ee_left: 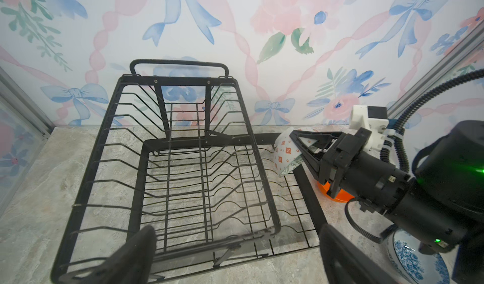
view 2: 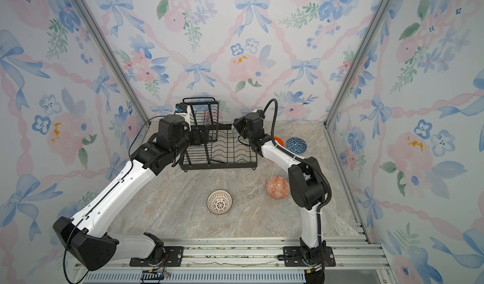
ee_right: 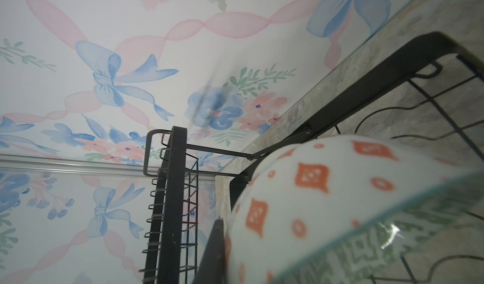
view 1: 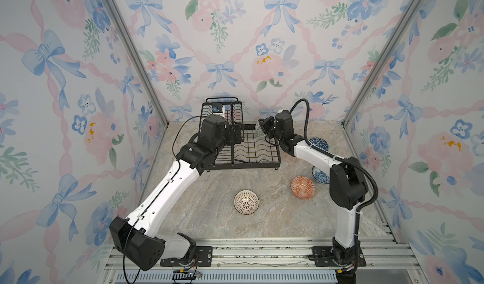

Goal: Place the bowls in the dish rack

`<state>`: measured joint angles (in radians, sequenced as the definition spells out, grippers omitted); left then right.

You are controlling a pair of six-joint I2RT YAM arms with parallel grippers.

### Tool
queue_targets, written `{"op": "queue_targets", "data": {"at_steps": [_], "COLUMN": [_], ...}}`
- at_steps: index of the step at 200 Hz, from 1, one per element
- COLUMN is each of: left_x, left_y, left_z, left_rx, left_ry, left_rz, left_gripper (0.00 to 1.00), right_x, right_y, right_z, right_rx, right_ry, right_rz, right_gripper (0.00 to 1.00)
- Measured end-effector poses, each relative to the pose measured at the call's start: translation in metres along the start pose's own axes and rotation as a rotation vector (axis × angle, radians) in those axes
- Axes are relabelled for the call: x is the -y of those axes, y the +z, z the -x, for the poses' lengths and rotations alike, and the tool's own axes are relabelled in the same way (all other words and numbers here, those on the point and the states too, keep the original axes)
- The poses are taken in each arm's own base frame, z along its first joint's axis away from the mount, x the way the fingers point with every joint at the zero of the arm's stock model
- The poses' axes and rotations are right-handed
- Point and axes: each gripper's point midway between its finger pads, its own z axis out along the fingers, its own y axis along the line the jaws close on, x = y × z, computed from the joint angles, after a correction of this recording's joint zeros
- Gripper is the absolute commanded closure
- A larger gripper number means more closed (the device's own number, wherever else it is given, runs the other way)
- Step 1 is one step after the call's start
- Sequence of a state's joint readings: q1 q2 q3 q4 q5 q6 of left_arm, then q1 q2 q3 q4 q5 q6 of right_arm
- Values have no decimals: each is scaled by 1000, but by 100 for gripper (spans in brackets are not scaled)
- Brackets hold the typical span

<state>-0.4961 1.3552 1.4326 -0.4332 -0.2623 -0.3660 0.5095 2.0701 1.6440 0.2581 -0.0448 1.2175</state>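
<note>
The black wire dish rack (view 1: pixel 248 165) (view 2: pixel 222 166) stands at the back of the table with nothing in it. My right gripper (view 1: pixel 262 128) (ee_left: pixel 294 149) is shut on the rim of the white bowl (ee_left: pixel 284 154) (ee_right: pixel 327 204) with orange diamonds, held tilted over the rack's far right corner. My left gripper (view 1: pixel 237 136) (ee_left: pixel 238 246) hangs open over the upper basket, empty. On the table lie the brown-lattice bowl (view 1: pixel 246 202), the orange-and-white bowl (view 1: pixel 302 187), the blue geometric bowl (view 1: pixel 318 143), the floral bowl (ee_left: pixel 416 259) and the plain orange bowl (ee_left: pixel 337 193).
Papered walls close in the table at the back and both sides. The right arm (view 1: pixel 343 183) hides part of the floral bowl in both top views. A metal rail (view 1: pixel 262 251) carries both arm bases along the front edge.
</note>
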Motion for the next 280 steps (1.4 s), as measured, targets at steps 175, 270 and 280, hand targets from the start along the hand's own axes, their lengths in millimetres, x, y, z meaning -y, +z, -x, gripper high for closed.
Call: {"op": "queue_targets", "data": {"at_steps": [175, 270, 280], "left_x": [-28, -27, -26], "left_y": [47, 66, 66], "left_z": [-1, -7, -7], "left_rx": [-22, -52, -52], "left_ry": [-68, -108, -110], "left_rz": [14, 4, 2], "left_gripper": [2, 2, 2], "right_x": [35, 23, 24], "right_y": [92, 113, 116], "right_z": [-34, -43, -45], "right_rx": [-86, -102, -104], "right_ry": [177, 206, 209], "right_rz": [57, 97, 100], "right_gripper": [100, 100, 100]}}
